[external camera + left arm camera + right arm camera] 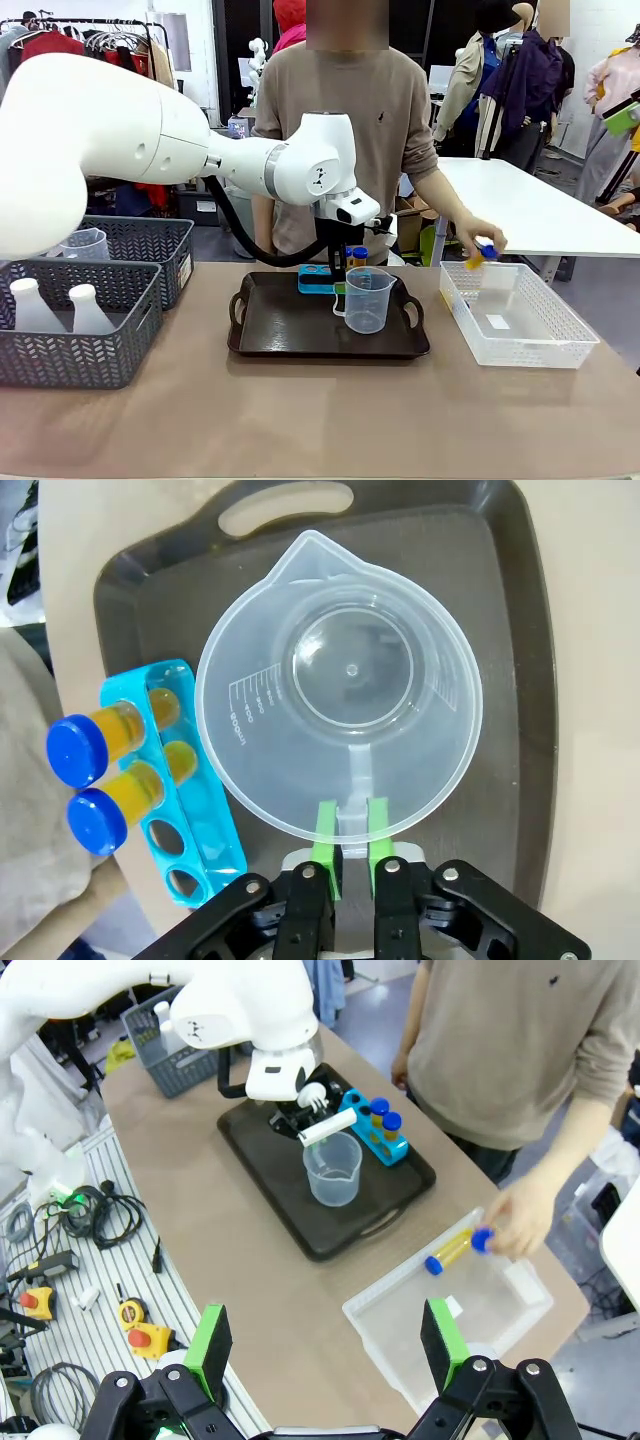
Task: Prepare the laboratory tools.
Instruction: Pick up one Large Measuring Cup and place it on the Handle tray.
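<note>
A clear measuring beaker [340,680] with a spout stands upright over the middle of a black handled tray [290,330]. Whether its base rests on the tray floor or sits just above it cannot be told. The left gripper [350,825] comes down from above at the beaker's left side. Its jaws are narrow and its green pads [325,825] are clamped on either side of the beaker's flat handle. The spout points away from the gripper, toward one tray handle.

Just beside the beaker, at the tray's far edge, lies a blue four-hole rack [205,825]. Two amber tubes with blue caps [110,735] fill two of its holes, and the other two holes are open. The beaker's rim nearly meets the rack.

The near half of the tray floor is bare, and the table [300,420] in front of the tray is open.

To the tray's right, well apart, is a clear plastic basket [535,357]. The person's hand [478,240] holds two more blue-capped tubes [450,1252] over its far corner.

At the table's left edge sit two grey baskets [70,350]. The nearer one holds two white conical flasks [88,310].

The right gripper [328,1360] hangs high above the table's right side, with its jaws wide apart and nothing between them.
</note>
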Motion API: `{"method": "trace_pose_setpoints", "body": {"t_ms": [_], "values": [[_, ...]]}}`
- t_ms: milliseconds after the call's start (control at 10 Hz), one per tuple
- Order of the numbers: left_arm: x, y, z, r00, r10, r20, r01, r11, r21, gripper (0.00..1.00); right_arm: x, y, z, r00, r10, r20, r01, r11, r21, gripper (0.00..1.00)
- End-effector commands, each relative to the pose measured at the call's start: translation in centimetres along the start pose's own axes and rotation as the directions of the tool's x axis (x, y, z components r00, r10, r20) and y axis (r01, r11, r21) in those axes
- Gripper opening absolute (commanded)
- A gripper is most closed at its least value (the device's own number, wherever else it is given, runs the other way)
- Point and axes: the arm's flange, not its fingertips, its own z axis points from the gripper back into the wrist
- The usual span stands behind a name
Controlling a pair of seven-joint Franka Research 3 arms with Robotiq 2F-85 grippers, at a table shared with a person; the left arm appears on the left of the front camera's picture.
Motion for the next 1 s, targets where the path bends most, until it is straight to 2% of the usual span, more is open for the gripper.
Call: {"method": "trace_pose_setpoints", "body": {"t_ms": [0,200,300,900], "values": [[0.3,0.4,0.6,1.0,-0.007,0.01,0.008,1.0,-0.021,0.49,0.1,0.0,0.1,0.999,0.018,0.028,-0.018,1.0,0.018,1.0],[0.2,0.1,1.5,1.0,0.0,0.011,0.001,1.0,-0.017,0.88,0.1,0.0,0.1,0.999,0.018,0.028,-0.018,1.0,0.018,1.0],[0.1,0.1,1.9,1.0,0.003,0.013,-0.003,1.0,-0.013,1.0,0.1,0.0,0.1,0.999,0.018,0.028,-0.018,1.0,0.018,1.0],[-0.1,-0.6,3.1,0.999,0.054,-0.003,-0.054,0.998,-0.035,1.0,0.1,0.0,0.1,0.999,0.018,0.028,-0.018,1.0,0.018,1.0]]}}
